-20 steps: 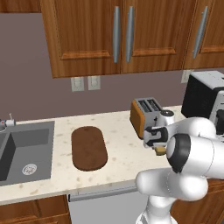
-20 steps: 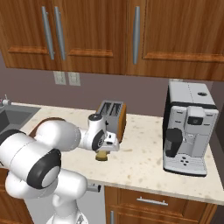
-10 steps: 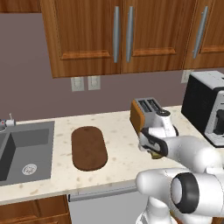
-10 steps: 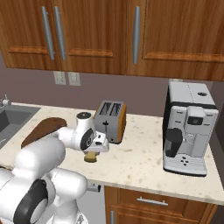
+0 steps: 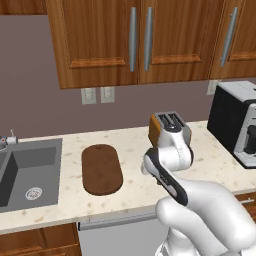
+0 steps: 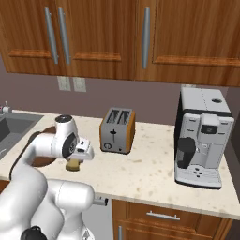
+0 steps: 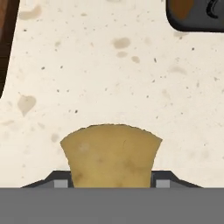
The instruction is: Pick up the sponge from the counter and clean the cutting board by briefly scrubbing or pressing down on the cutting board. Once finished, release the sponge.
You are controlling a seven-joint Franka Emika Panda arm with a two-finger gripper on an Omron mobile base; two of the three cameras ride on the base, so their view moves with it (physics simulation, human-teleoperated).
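Between the gripper's (image 6: pixel 74 162) two dark fingers, the sponge (image 7: pixel 111 155) is sitting clamped, a yellow-tan block with a slightly curved upper edge and a faintly mottled, soft-looking surface. The jaws are closed only as far as the sponge's width allows, pressing it on both sides. In the right base view the sponge (image 6: pixel 73 164) is hanging just under the white hand, above the counter (image 6: pixel 154 168), in front of the toaster (image 6: pixel 117 131) and to its left. Whether it is clear of the stone or touching it cannot be told.

Compared with half a second ago, the arm is swinging leftward: in the right base view the hand is sitting further from the toaster and nearer the cutting board (image 6: pixel 41 161), and in the left base view the wrist is now standing right in front of the toaster (image 5: pixel 170 129) rather than off to its right side. The sponge is travelling with it.

The counter (image 7: pixel 109 74) under the hand is pale beige stone, speckled with tan blotches and fine dark flecks. The cutting board (image 5: pixel 102 169) is lying flat, well left of the toaster, a dark brown wooden slab with fully rounded ends. The toaster is a boxy unit with wood-toned sides and a metallic top with two slots. Right of the toaster, a black-and-silver coffee machine (image 6: pixel 202 137) is standing on the counter.
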